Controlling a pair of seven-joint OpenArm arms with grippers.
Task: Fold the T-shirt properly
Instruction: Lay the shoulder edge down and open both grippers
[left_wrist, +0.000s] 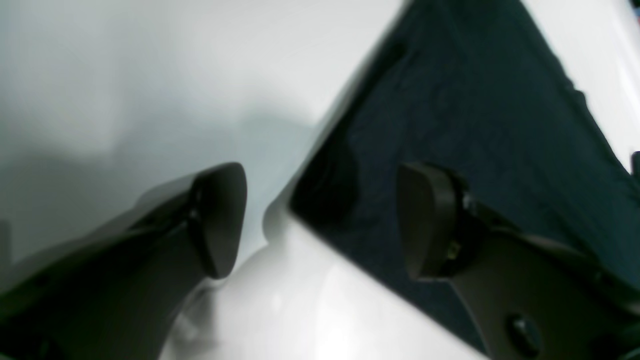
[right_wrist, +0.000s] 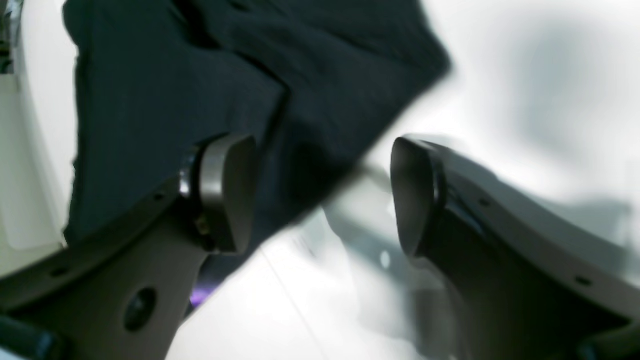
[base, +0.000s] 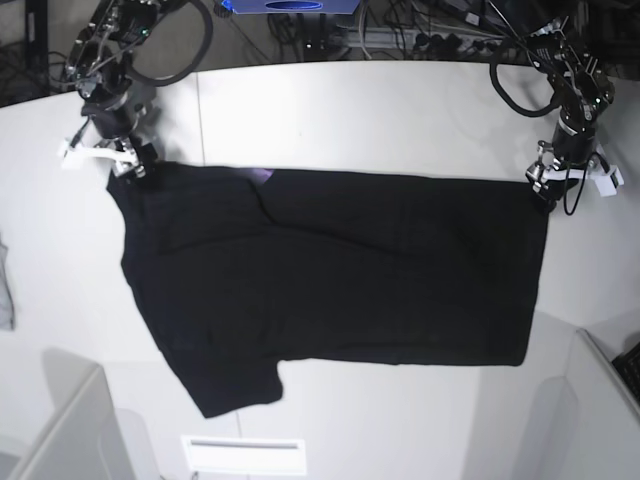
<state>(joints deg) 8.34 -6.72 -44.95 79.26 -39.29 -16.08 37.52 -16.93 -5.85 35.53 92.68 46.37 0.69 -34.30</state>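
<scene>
T-shirt (base: 340, 270) flat on table (base: 400, 110). Left gripper (left_wrist: 320, 220) wide, two o'clock corner; right gripper (right_wrist: 320, 195) wide, ten o'clock corner.

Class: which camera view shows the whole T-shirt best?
The base view: the T-shirt lies spread across the table, outline and sleeve visible. The left wrist view shows only one blurred corner; the right wrist view shows another blurred corner with folds.

We see our right gripper (right_wrist: 322, 197) with its jaws spread wide, nothing between them but blurred cloth edge and white table (right_wrist: 500, 75). The T-shirt (right_wrist: 200, 85) fills the view from 9 to 1 o'clock, a purple glint of it showing at 7 o'clock.
</scene>
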